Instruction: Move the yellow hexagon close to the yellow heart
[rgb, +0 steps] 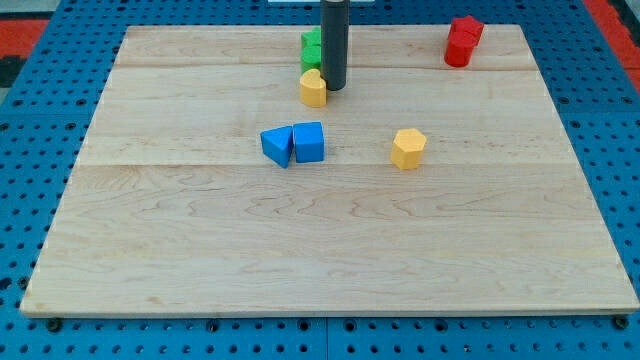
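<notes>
Showing a pale wooden board (330, 260) on a blue pegboard surface, the single view places my tip (333, 88) near the view's top, just right of a small yellow heart-shaped block (313, 88) and touching or nearly touching it; which of the two cannot be told. A green block (311, 48), its shape partly hidden by the rod, sits directly behind the heart. The yellow hexagonal block (408, 148) lies well apart from my tip, toward the view's bottom right of it, with bare board between. Two blue blocks, a blue wedge-like block (277, 145) and a blue cube-like block (309, 142), rest side by side and touching near the board's middle, at the hexagon's left. Two red blocks (463, 41), a star and a round one, stand together at the view's top right, clear of everything else.

The rod carries no jaws, so nothing opens, closes or clamps; it can only push.

Risks, as judged from this layout: my tip stands beside the heart, not the hexagon, so any sideways sweep from here would probably shove the heart into the green block or off its spot, shifting the goal. To push the hexagon up and left, the tip would need to get round to its lower right side; an off-centre contact would likely spin the hexagon aside, and a line set too far left could send it into the blue pair.
</notes>
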